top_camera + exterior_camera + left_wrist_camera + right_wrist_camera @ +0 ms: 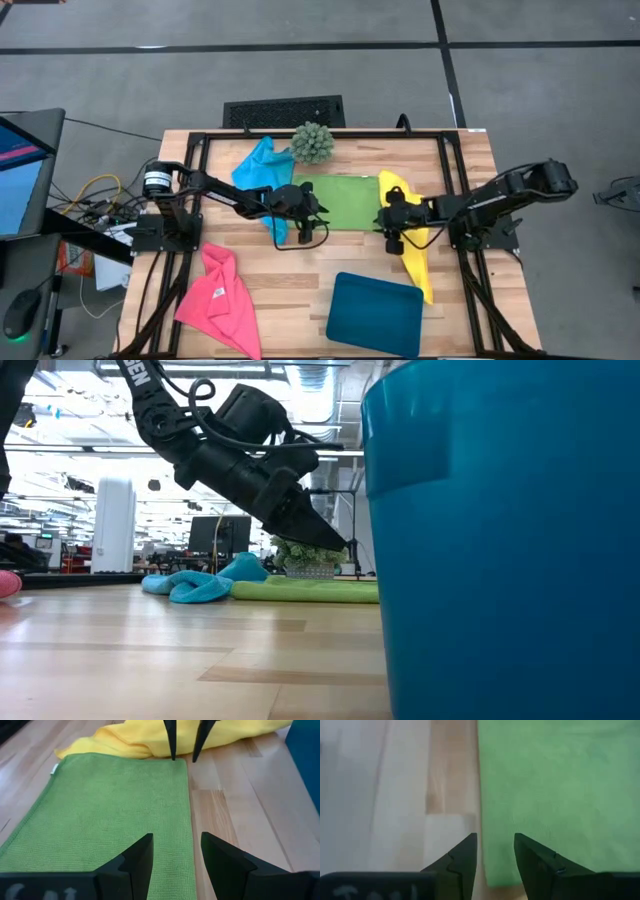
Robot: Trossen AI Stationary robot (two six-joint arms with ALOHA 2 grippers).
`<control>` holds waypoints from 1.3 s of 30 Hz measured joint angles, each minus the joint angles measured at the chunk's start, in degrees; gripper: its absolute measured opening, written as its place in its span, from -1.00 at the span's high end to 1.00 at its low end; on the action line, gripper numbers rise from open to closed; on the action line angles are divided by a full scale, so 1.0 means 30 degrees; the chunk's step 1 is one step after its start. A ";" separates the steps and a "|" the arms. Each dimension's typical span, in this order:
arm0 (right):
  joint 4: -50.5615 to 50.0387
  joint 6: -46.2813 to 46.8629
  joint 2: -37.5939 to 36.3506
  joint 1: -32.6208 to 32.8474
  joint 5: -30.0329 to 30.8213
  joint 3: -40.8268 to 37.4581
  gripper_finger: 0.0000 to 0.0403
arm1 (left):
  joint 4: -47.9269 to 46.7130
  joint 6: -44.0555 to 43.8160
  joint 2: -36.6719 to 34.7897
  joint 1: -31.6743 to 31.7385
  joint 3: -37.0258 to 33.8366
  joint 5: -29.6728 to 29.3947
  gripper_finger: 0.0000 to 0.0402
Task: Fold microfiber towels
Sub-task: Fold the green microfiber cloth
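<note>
The lime green towel (340, 201) lies spread flat on the table's middle. My left gripper (176, 840) is open at its near left corner, fingers astride the near edge (190, 820); in the low view its tips (335, 546) hang just above the cloth. My right gripper (495, 840) is open over the near right corner (489, 879), also seen from the left wrist (183, 742). The sky blue towel (262, 170) lies crumpled at the far left, the yellow towel (412, 240) at the right, the hot pink towel (220, 300) at the near left.
A dark teal tray (375, 313) lies near the table's front edge, right of the middle, and fills the right of the low view (500, 540). A spiky green ball plant (313, 143) stands just beyond the green towel's far edge.
</note>
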 joint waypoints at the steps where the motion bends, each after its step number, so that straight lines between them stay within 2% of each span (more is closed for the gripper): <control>1: 0.0018 0.0011 0.0108 0.0094 0.0021 0.0014 0.23 | -0.0007 0.0000 0.0000 -0.0007 0.0000 0.0000 0.20; 14: 0.0646 0.0452 0.3139 0.0211 0.0753 0.0186 0.29 | -0.0654 -0.0291 0.0000 -0.0021 -0.0022 0.0050 0.20; 25: -0.0439 0.0168 0.1337 0.0167 0.1508 -0.0038 0.94 | -0.1068 -0.0357 0.0000 -0.0044 -0.0022 0.0102 0.20; 32: -0.0849 -0.0567 0.0697 0.0146 0.2103 0.0992 0.86 | -0.1484 -0.0470 0.0000 -0.0044 -0.0029 0.0113 0.20; 39: -0.0712 -0.2578 0.0908 0.0025 0.2076 0.2445 0.91 | -0.1537 -0.0568 0.0000 -0.0044 -0.0029 0.0146 0.20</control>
